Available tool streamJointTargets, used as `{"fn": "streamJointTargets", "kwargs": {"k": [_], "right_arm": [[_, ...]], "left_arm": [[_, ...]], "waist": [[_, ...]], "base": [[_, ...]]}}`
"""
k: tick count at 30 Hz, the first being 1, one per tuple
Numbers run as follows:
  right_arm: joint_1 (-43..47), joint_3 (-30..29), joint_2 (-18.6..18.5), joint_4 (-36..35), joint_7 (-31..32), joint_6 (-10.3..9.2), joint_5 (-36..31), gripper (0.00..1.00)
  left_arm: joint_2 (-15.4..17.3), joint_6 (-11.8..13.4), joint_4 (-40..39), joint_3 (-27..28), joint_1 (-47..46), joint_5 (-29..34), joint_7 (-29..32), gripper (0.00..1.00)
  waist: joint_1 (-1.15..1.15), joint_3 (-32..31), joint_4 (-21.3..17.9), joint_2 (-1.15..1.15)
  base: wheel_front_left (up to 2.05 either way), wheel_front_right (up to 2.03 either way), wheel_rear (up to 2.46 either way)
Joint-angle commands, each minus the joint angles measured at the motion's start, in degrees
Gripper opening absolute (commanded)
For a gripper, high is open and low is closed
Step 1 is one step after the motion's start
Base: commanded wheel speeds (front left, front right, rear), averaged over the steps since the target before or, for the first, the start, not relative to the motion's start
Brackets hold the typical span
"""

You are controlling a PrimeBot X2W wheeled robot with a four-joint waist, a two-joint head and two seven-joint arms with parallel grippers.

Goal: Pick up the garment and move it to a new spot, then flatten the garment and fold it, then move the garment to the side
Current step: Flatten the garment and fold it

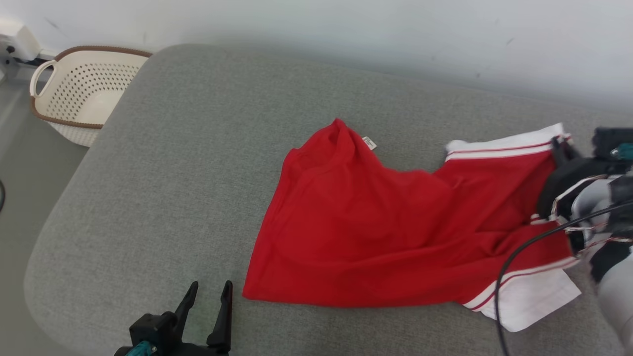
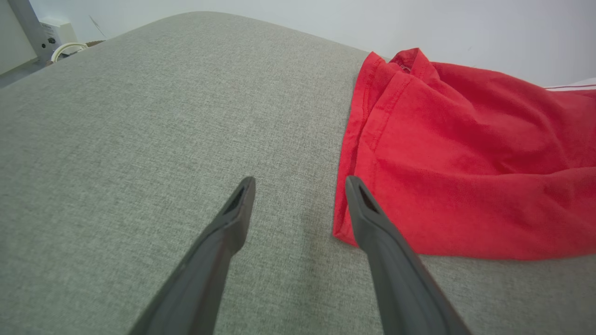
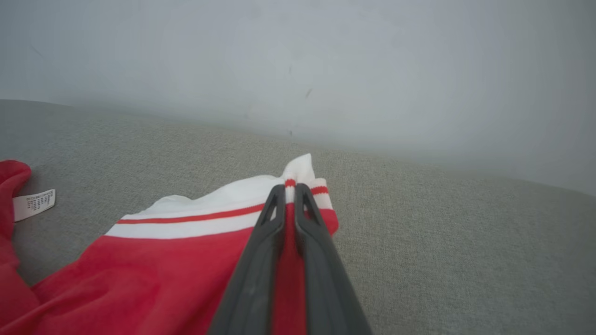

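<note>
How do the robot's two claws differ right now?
The left gripper stands open; the right gripper is shut. The left gripper holds nothing, near a red corner of the garment; the right gripper pinches its white-striped edge. Both have long dark fingers over the grey cushion.

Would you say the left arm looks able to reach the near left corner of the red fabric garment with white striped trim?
Probably yes: the left gripper hangs open just beside that corner of the red fabric garment, with bare grey cushion between them and nothing in the way.
</note>
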Motion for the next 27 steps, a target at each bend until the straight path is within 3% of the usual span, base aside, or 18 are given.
{"fn": "streamJointTargets", "kwargs": {"k": [1,8,13,15,21,27], "right_arm": [[-1.64,-1.6,-1.62,0.25,-0.91,-0.05,-1.67,0.0],[-5.5,-9.94,-5.8,0.28,-1.39,-0.05,-8.5,0.0],[-3.5,-19.4,-5.85,-5.81,-1.39,-0.05,-15.31,0.0],[-1.67,-23.43,-4.13,-7.73,-1.36,-0.05,-17.56,1.0],[3.27,-28.98,1.03,-10.37,-1.35,-0.05,-21.66,1.0],[9.47,-27.19,5.32,-12.9,-1.37,-0.05,-19.88,1.0]], "left_arm": [[0.04,0.08,-0.2,-0.62,-0.85,-0.67,-0.06,1.0],[0.03,-0.02,-0.67,-2.39,-1.87,-1.01,-0.06,1.0],[0.04,0.29,-0.55,-2.66,-2.05,-0.88,-0.06,1.0],[0.03,0.33,-0.31,-2.52,-1.78,-0.75,-0.06,1.0],[0.04,0.28,0.15,-2.22,-0.44,-0.25,-0.06,1.0],[0.05,0.1,0.65,-1.58,0.9,0.19,-0.06,1.0]], "waist": [[-0.01,0.64,0.89,0.0],[-0.01,2.71,3.64,0.0],[-0.01,3.08,4.36,0.0],[-0.01,2.65,4.22,0.0],[-0.01,0.72,2.74,0.0],[-0.01,-2.25,-0.66,0.0]], "base": [[0.0,0.0,0.0],[0.0,0.0,0.0],[0.0,0.0,0.0],[0.0,0.0,0.0],[0.0,0.0,0.0],[0.0,0.0,0.0]]}}
